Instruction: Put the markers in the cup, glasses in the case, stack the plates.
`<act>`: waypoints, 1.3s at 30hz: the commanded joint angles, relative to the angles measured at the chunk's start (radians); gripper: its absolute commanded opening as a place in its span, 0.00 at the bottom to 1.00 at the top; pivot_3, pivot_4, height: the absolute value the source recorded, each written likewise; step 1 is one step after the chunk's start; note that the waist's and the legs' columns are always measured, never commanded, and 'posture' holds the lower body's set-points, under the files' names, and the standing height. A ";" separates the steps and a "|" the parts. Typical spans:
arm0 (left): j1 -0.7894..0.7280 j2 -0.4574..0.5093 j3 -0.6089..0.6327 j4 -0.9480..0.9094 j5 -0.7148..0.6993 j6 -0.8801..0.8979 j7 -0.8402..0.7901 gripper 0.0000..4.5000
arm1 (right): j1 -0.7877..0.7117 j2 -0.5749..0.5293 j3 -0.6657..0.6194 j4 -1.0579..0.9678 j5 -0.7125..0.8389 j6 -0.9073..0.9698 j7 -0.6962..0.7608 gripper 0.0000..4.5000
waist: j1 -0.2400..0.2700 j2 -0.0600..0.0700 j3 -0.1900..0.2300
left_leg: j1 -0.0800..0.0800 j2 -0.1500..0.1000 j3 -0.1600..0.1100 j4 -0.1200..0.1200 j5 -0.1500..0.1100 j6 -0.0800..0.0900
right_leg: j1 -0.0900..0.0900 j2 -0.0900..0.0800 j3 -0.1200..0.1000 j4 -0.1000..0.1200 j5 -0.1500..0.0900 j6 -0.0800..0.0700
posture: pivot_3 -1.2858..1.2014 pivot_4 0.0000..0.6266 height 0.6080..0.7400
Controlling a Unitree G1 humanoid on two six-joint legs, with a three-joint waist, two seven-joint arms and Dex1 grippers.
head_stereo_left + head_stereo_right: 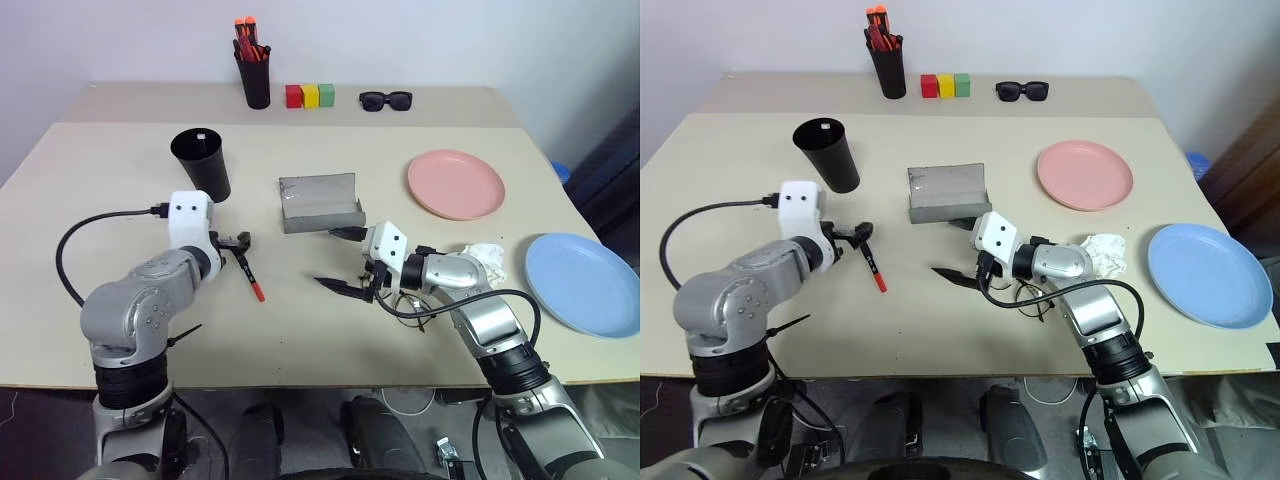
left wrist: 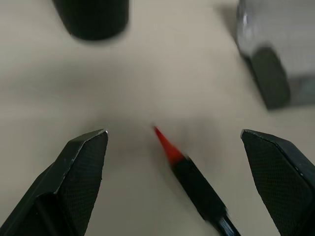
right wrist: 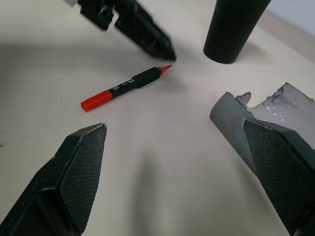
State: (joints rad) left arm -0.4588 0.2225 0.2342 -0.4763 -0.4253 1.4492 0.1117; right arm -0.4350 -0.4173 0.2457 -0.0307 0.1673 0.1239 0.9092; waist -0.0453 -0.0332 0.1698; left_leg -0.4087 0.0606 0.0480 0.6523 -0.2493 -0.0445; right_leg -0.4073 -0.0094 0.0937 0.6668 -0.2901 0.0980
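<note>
A red marker with a black middle (image 1: 250,275) lies flat on the table. My left gripper (image 2: 173,132) hangs open just over its far end, holding nothing. The black cup (image 1: 202,165) stands upright behind it, and something small and white (image 1: 200,133) shows in its mouth. The grey case (image 1: 320,205) sits open at the table's middle. My right gripper (image 1: 342,260) is open in front of the case, pointing left toward the marker (image 3: 123,88). The wire-rimmed glasses (image 1: 1035,300) lie partly hidden under my right wrist. The pink plate (image 1: 455,183) and the blue plate (image 1: 583,283) lie apart on the right.
A crumpled white tissue (image 1: 487,258) lies beside my right forearm. Along the back edge stand a black pen holder (image 1: 255,80) with orange-red pens, three coloured blocks (image 1: 309,95) and black sunglasses (image 1: 385,99).
</note>
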 commanded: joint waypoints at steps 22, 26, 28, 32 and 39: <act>-0.079 0.014 -0.044 -0.015 0.112 -0.358 -0.221 0.01 | 0.007 0.057 0.007 -0.040 -0.040 -0.036 -0.091 1.00 | 0.003 -0.001 0.001 | 0.000 -0.001 0.001 -0.001 0.001 -0.001 | 0.000 -0.002 0.001 -0.002 0.000 0.000 | 0.52 0.24 0.94; -0.134 0.077 -0.041 0.023 0.141 -0.599 -0.289 0.01 | -0.042 0.131 -0.013 0.020 -0.095 -0.068 -0.223 1.00 | 0.002 -0.001 0.001 | -0.001 -0.001 0.001 -0.002 0.001 -0.002 | -0.001 -0.002 0.001 -0.002 0.000 0.000 | 0.52 0.24 0.94; -0.208 0.116 -0.053 0.157 0.249 -0.807 -0.237 0.01 | -0.098 0.215 -0.033 0.084 -0.149 -0.079 -0.376 1.00 | 0.000 -0.001 0.001 | 0.000 -0.001 0.002 -0.002 0.001 -0.002 | -0.001 -0.002 0.001 -0.002 0.001 -0.001 | 0.52 0.24 0.94; -0.365 0.126 -0.036 0.468 0.364 -1.114 -0.102 0.01 | -0.150 0.326 -0.036 0.136 -0.173 -0.076 -0.493 1.00 | 0.006 -0.001 0.001 | 0.000 -0.001 0.002 -0.003 0.002 -0.003 | -0.001 -0.001 0.001 -0.002 0.001 -0.001 | 0.52 0.24 0.94; -0.587 0.160 -0.061 1.035 0.462 -1.535 -0.027 0.01 | -0.132 0.395 0.027 0.132 -0.192 -0.091 -0.500 1.00 | 0.019 -0.001 0.001 | -0.007 -0.001 0.003 -0.002 0.002 -0.003 | -0.006 -0.002 0.000 -0.004 0.001 -0.001 | 0.52 0.24 0.94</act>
State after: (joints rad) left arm -1.0089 0.3701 0.1791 0.5006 0.0151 0.0045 0.0778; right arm -0.5666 -0.0276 0.2688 0.1298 -0.0233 0.0563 0.4100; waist -0.0262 -0.0346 0.1706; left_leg -0.4167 0.0593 0.0508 0.6504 -0.2478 -0.0471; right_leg -0.4148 -0.0115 0.0938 0.6634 -0.2892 0.0971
